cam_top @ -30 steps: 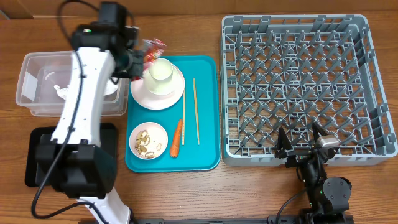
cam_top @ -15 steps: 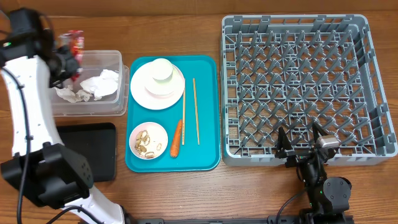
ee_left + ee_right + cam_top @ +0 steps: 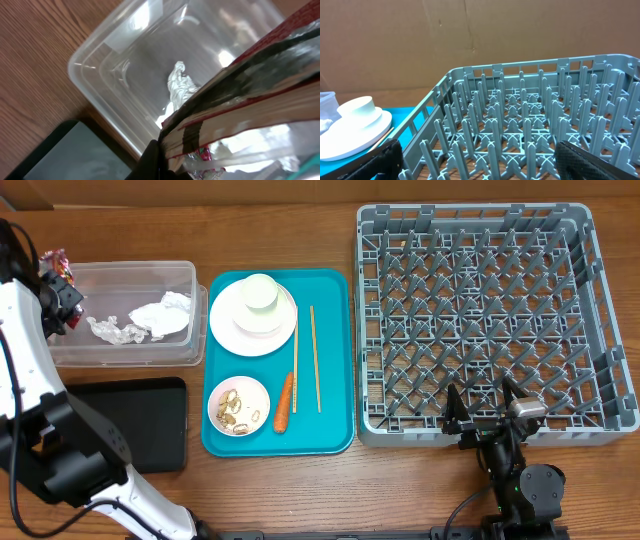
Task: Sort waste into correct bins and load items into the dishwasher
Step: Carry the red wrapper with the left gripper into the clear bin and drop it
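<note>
My left gripper [image 3: 57, 280] is shut on the small red wrapper [image 3: 53, 262], [image 3: 240, 95], held over the left end of the clear tub [image 3: 70, 350], [image 3: 100, 60]. A crumpled white napkin [image 3: 162, 314] and foil scraps [image 3: 108, 330], [image 3: 181, 82] lie in the tub. The black tray [image 3: 140, 425] sits in front of it. On the teal tray [image 3: 335, 435] are a plate [image 3: 228, 330] with a cup [image 3: 260, 292], a bowl [image 3: 216, 392] of food scraps, a carrot [image 3: 284, 402] and chopsticks [image 3: 314, 360]. My right gripper [image 3: 487, 410], [image 3: 480, 167] stands open at the near edge of the grey dish rack [image 3: 480, 310], [image 3: 530, 125].
The left arm's white link [image 3: 25, 370] and dark base [image 3: 60, 460] stand along the table's left side, partly over the black tray. Brown cardboard [image 3: 470, 35] rises behind the rack. Bare wood [image 3: 350, 490] runs along the front.
The left arm has swung left from over the plate to the tub's left end, carrying the red wrapper. The right arm has not moved.
</note>
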Available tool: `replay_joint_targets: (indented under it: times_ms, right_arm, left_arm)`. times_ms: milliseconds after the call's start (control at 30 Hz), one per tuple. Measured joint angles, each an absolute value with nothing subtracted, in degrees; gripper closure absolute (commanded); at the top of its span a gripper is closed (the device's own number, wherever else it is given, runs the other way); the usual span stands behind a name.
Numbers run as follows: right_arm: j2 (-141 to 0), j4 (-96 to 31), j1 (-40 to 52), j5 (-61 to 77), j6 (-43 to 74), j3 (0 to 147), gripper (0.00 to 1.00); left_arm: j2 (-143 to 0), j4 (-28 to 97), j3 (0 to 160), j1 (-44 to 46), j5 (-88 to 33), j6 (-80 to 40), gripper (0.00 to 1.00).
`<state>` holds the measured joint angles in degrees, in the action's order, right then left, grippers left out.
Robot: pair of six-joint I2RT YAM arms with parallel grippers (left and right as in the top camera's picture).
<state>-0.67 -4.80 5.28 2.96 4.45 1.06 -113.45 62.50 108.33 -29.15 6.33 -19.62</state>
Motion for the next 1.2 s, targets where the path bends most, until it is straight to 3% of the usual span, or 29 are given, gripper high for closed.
replay_joint_targets:
  times_ms: [500,833,1200]
  right_arm:
    - [-0.69,-4.82,5.28,2.96,4.47,1.06,0.00]
    - [-0.67,-4.78,5.28,2.96,4.47,1.06,0.00]
    - [-0.69,-4.80,5.28,2.94,4.47,1.06,0.00]
  left_arm:
    - [-117.82,59.13,108.05,-29.15,10.81,-19.81,0.95]
    - [-121.38,56.97,108.05,-29.15,11.64,-19.81,0.86]
    - [-122.39,56.10,108.29,-29.15,11.64,-19.57,0.96]
